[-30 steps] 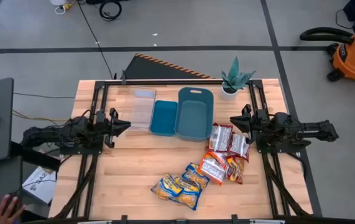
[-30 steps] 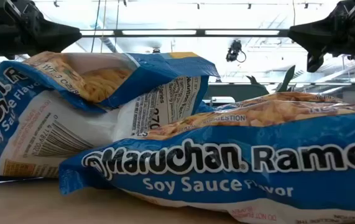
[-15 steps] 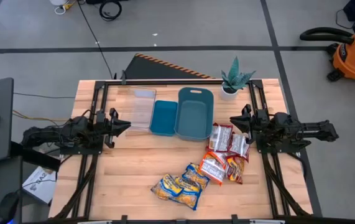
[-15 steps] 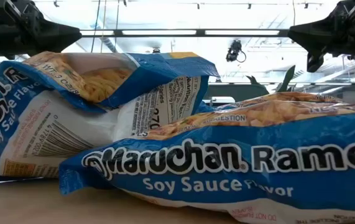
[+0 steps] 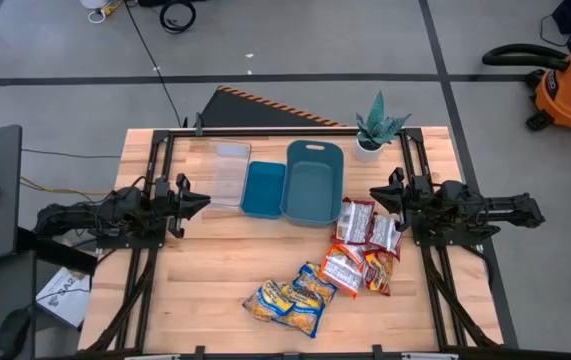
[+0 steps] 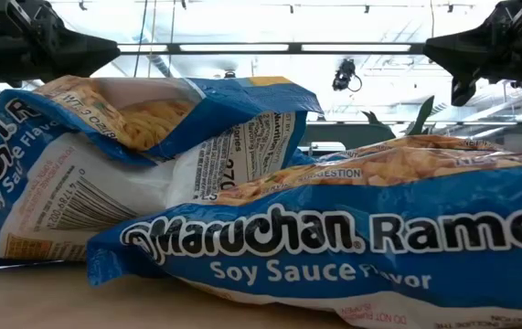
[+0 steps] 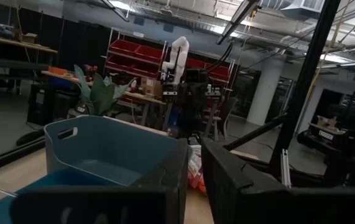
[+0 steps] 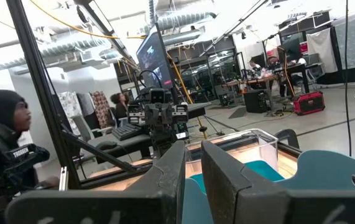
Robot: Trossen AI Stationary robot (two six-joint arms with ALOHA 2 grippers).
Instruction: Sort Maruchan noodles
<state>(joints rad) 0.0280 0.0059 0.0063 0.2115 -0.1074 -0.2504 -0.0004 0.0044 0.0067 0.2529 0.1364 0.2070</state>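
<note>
Several Maruchan packets lie flat on the table. The red-and-white and orange-red packets [image 5: 365,240] form a cluster near the right side. The yellow-and-blue packets [image 5: 293,297] overlap near the near edge and fill the low view [image 6: 334,238]. My left gripper [image 5: 201,203] hovers at the table's left, shut and pointing right, and shows in its wrist view [image 7: 194,146]. My right gripper [image 5: 375,193] hovers at the right, shut and pointing left, just beyond the red packets, and shows in its wrist view [image 8: 193,149]. Neither touches anything.
A large blue bin [image 5: 313,180], a smaller blue bin [image 5: 263,188] and a clear container [image 5: 227,172] stand side by side at the table's far middle. A potted plant [image 5: 378,128] sits at the far right corner. Bare wood lies between the left arm and the packets.
Both arms and all packets have kept still. A person's hand that showed beyond the table's near left corner has gone out of view.
</note>
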